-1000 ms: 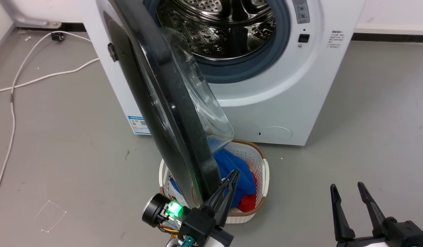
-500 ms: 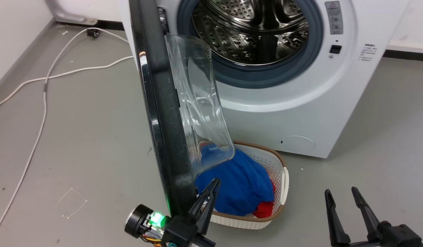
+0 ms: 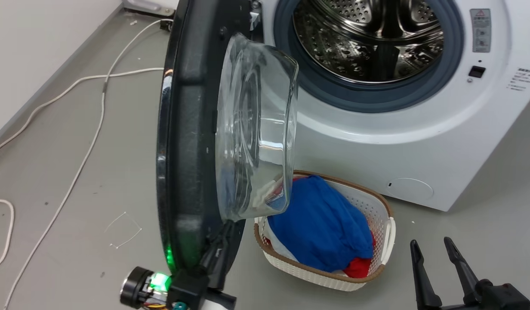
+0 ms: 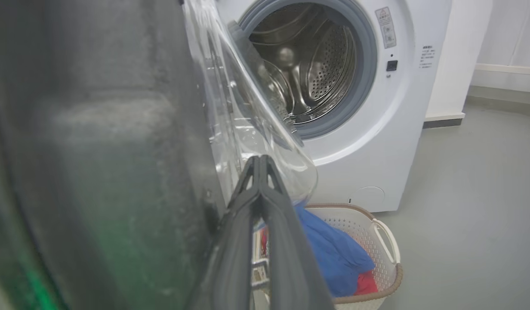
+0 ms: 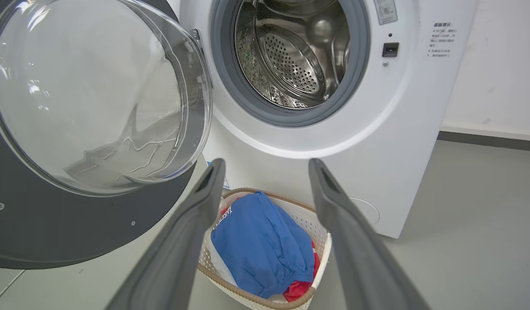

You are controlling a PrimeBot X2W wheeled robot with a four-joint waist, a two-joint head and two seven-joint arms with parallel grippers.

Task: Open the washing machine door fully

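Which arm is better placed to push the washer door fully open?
Left, probably. The left gripper, fingers closed, sits at the washing machine door's inner side near its free edge; the right gripper hangs open, clear of it.

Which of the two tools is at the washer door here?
The left tool: its fingers are shut together against the lower inner edge of the washing machine door. The right tool is open, well apart from it.

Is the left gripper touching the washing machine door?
Touching. The left wrist view shows the left gripper lying flush against the door at its inner rim, no gap.
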